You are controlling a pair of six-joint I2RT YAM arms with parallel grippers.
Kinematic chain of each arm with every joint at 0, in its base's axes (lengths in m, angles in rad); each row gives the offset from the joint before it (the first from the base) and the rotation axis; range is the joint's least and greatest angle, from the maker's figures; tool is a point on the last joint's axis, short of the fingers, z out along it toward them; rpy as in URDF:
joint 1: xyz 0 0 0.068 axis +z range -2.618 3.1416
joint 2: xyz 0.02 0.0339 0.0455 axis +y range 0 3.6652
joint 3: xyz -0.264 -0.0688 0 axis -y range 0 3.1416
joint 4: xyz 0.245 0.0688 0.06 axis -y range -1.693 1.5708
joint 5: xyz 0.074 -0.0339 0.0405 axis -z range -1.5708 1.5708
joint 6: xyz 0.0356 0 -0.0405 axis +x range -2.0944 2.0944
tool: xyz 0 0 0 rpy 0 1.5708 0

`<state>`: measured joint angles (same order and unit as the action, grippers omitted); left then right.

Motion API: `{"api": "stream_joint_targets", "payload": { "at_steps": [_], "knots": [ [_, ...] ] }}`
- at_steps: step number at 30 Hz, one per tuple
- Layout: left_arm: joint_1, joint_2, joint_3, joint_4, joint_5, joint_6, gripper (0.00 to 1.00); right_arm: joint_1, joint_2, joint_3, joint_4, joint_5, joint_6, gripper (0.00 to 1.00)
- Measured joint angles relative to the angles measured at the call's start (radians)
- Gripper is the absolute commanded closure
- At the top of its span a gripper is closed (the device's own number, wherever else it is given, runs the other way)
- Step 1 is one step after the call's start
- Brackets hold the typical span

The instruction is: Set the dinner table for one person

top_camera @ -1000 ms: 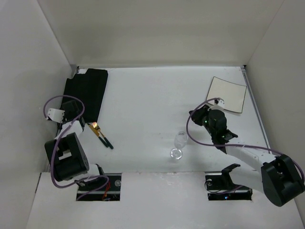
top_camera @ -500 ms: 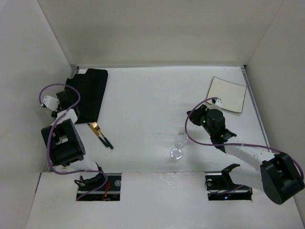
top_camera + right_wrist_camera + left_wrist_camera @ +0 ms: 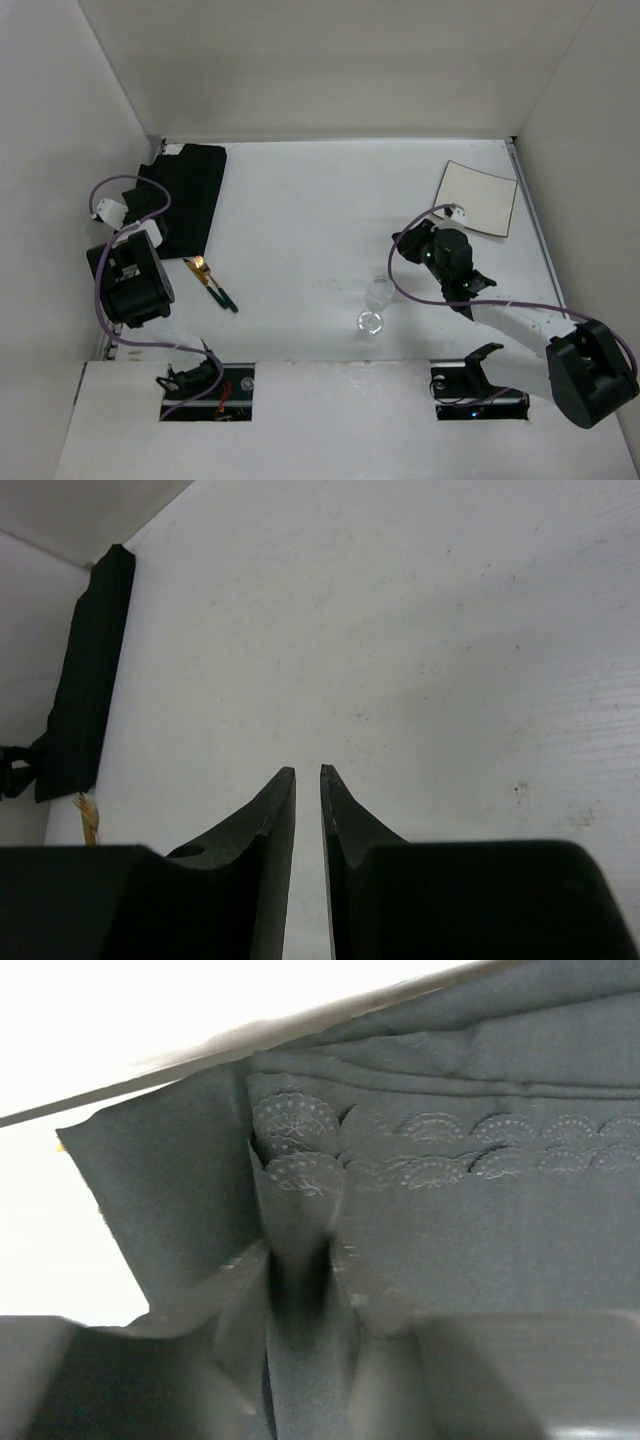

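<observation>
The dinner table (image 3: 300, 210) is a white top. A black cloth mat (image 3: 188, 190) lies at its far left. My left gripper (image 3: 140, 207) sits at the mat's left edge. In the left wrist view, this gripper (image 3: 300, 1280) is shut on a raised fold of the mat (image 3: 480, 1230), whose scalloped stitched hem shows above the fingers. My right gripper (image 3: 408, 245) hovers right of centre. Its jaws (image 3: 308, 772) stand almost together with only a thin slit, nothing between them, above bare table (image 3: 420, 630).
A clear wine glass (image 3: 376, 300) stands near the front centre. Gold cutlery with dark green handles (image 3: 212, 283) lies in front of the mat. A white square plate with a dark border (image 3: 478, 198) lies at the far right. White walls enclose the table.
My left arm swung towards the mat's left edge and its jaws closed on a fold of the cloth. The right arm has hardly moved.
</observation>
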<state>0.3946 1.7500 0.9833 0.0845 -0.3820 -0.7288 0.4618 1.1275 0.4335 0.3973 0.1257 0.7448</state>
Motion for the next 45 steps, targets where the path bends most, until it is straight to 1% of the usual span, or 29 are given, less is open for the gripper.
{"api": "stream_joint_targets", "payload": {
  "at_steps": [5, 8, 12, 15, 22, 25, 26, 27, 28, 29, 30, 31, 32, 33, 34, 36, 39, 42, 45],
  "knots": [
    [-0.056, 0.003, 0.03, 0.008, -0.021, 0.014, 0.94, 0.0, 0.007, 0.003, 0.001, 0.0, -0.006, 0.78],
    [-0.134, 0.002, 0.057, 0.031, -0.039, 0.029, 0.96, 0.0, 0.013, 0.005, 0.0, 0.001, -0.008, 0.78],
    [-0.281, -0.016, 0.082, 0.08, -0.042, 0.066, 0.97, 0.0, 0.013, 0.005, 0.005, 0.001, -0.008, 0.78],
    [-0.413, -0.039, 0.102, 0.12, -0.038, 0.115, 0.97, 0.0, 0.013, 0.005, 0.007, 0.001, -0.008, 0.78],
    [-0.708, -0.016, 0.221, 0.222, 0.032, 0.314, 0.95, 0.0, 0.002, 0.005, 0.006, 0.015, -0.005, 0.78],
    [-0.809, 0.03, 0.269, 0.26, 0.079, 0.382, 0.9, -0.004, -0.029, 0.002, 0.007, 0.036, 0.001, 0.72],
    [-0.835, 0.051, 0.284, 0.269, 0.099, 0.397, 0.87, -0.004, -0.038, 0.002, 0.009, 0.043, 0.003, 0.71],
    [-0.861, 0.074, 0.298, 0.275, 0.123, 0.41, 0.81, -0.005, -0.046, 0.001, 0.01, 0.05, 0.005, 0.69],
    [-0.883, 0.098, 0.311, 0.279, 0.148, 0.42, 0.72, -0.008, -0.049, 0.0, 0.012, 0.055, 0.007, 0.66],
    [-0.901, 0.119, 0.321, 0.282, 0.17, 0.427, 0.61, -0.011, -0.048, 0.0, 0.015, 0.059, 0.009, 0.61],
    [-0.917, 0.138, 0.329, 0.286, 0.19, 0.436, 0.53, -0.012, -0.047, -0.001, 0.016, 0.062, 0.012, 0.57],
    [-0.93, 0.152, 0.333, 0.287, 0.206, 0.438, 0.42, -0.016, -0.046, -0.003, 0.015, 0.064, 0.015, 0.51],
    [-0.94, 0.161, 0.334, 0.287, 0.217, 0.444, 0.34, -0.019, -0.042, -0.005, 0.015, 0.067, 0.018, 0.47],
    [-0.946, 0.164, 0.334, 0.285, 0.224, 0.447, 0.3, -0.025, -0.037, -0.005, 0.015, 0.069, 0.019, 0.42],
    [-0.949, 0.164, 0.334, 0.286, 0.226, 0.448, 0.28, -0.03, -0.03, -0.005, 0.016, 0.071, 0.021, 0.38],
    [-0.943, 0.159, 0.334, 0.3, 0.225, 0.449, 0.27, -0.037, -0.01, -0.005, 0.018, 0.075, 0.023, 0.31],
    [-0.907, 0.122, 0.31, 0.315, 0.215, 0.447, 0.28, -0.046, 0.046, -0.003, 0.039, 0.075, 0.023, 0.26],
    [-0.85, 0.02, 0.221, 0.316, 0.159, 0.419, 0.34, -0.076, 0.161, 0.029, 0.045, 0.029, 0.034, 0.26],
    [-0.779, -0.106, 0.112, 0.315, 0.082, 0.359, 0.37, -0.114, 0.31, 0.115, 0.05, -0.053, 0.061, 0.27]
  ]
}}
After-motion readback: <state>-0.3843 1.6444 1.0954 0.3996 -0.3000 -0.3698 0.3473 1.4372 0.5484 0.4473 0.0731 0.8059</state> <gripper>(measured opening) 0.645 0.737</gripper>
